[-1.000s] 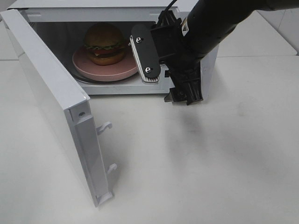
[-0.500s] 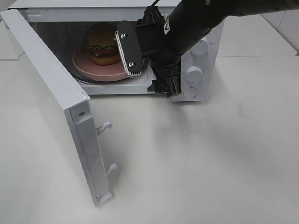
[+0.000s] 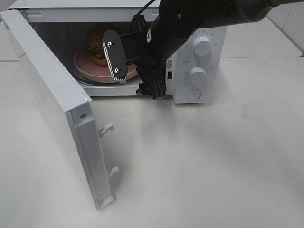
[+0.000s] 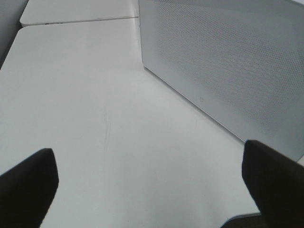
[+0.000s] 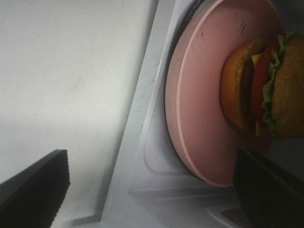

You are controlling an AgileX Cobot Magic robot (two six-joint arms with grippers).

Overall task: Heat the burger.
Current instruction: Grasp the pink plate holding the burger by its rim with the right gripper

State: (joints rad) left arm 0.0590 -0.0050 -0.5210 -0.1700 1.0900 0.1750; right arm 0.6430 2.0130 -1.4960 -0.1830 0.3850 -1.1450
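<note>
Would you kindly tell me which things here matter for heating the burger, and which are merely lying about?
For the job: burger, pink plate, microwave, its open door, right gripper.
Not in use: left gripper, the table.

You see a matt, grainy bun on the burger [image 5: 275, 90], a smooth matt pink plate [image 5: 199, 95], and a matt white bench [image 3: 213, 161].

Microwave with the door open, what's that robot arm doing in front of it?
The burger sits on a pink plate inside the microwave, whose door hangs wide open. The right gripper is at the microwave's opening, jaws open, holding nothing. The left gripper is also open and empty, over the table by the door's outer face. Heating hasn't begun.
</note>
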